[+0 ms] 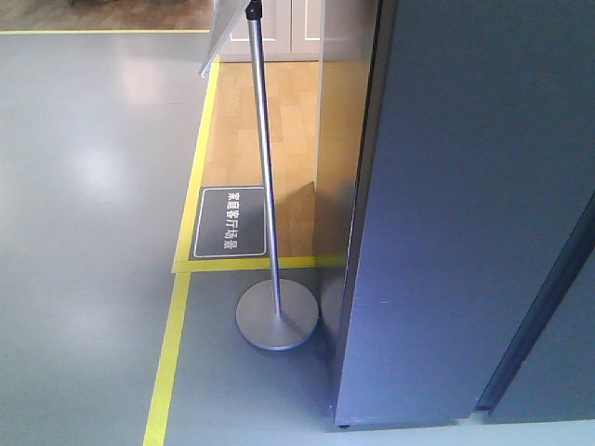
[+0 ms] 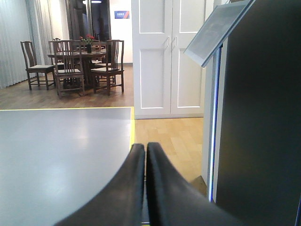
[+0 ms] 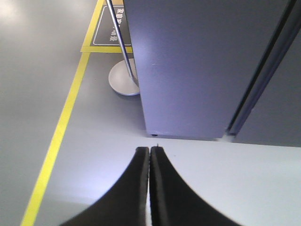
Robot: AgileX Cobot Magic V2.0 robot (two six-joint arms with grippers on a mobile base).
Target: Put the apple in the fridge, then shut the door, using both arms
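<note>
Grey steel fills the right of my front view: the fridge (image 1: pixel 465 232), its doors shut as far as I can see, with a dark seam (image 1: pixel 539 307) running down between two panels. I can't find the apple in any of the three views; it is not in either gripper, and whether it sits inside the fridge I cannot tell.

My left gripper (image 2: pixel 145 155) has its fingers pressed together on nothing, pointing out across the floor toward white doors (image 2: pixel 169 56) and a dining table (image 2: pixel 77 54). My right gripper (image 3: pixel 149 155) is likewise closed and empty, aimed down at the foot of the fridge.

By my judgement this fits two stages. Either the apple is elsewhere, waiting to be fetched while the door waits to be opened, or it is already inside behind a door pushed to. With both grippers empty and the door shut, I can't settle which, so I'd commit to no move beyond locating the apple.

As for writing, a dark floor plate (image 1: pixel 230 223) beside the sign stand (image 1: pixel 276 316) carries white Chinese characters, too small for me to read with confidence. A blue wall sign (image 2: pixel 122 14) in the left wrist view is illegible. I see no brand on the fridge.
</note>
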